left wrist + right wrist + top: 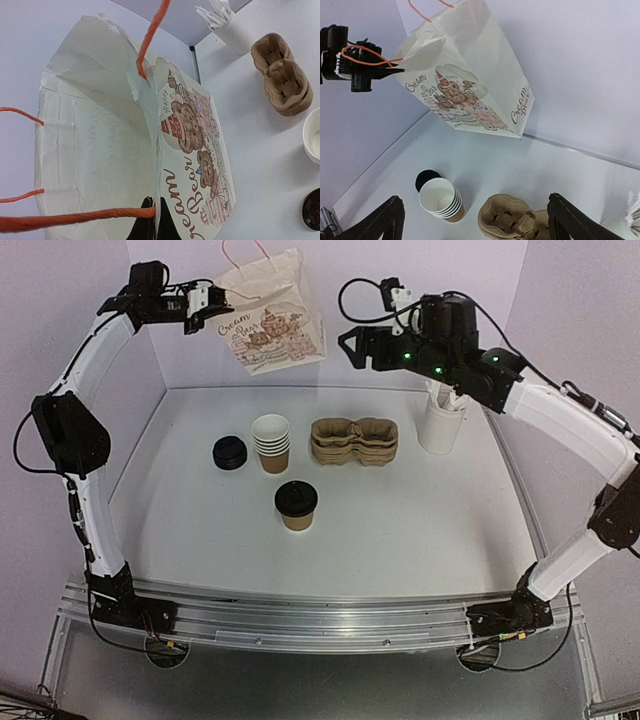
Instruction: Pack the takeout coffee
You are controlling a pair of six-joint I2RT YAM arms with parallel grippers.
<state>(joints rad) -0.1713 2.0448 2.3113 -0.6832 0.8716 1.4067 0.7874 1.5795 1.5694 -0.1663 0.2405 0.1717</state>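
The takeout coffee (pixel 296 506), a brown cup under a black lid, stands upright on the white table near the middle front, away from both arms. High at the back left, my left gripper (pixel 203 308) is shut on the top edge of a white paper bag (pixel 270 315), right where an orange handle (pixel 75 218) is attached. The left wrist view shows the left gripper (pixel 154 222) pinching the bag (pixel 120 145) wall, and the bag's mouth gapes open. My right gripper (pixel 352 346) hovers open beside the bag (pixel 470 75), empty, with its fingers (pixel 382 225) spread wide.
A stack of lidless brown cups (pixel 271 442) stands mid-table, with a stack of black lids (pixel 229 453) to its left. To the right of the cups lie pulp cup carriers (pixel 354 440). A white holder (pixel 440 422) stands at the back right. Walls enclose the table at the back and sides.
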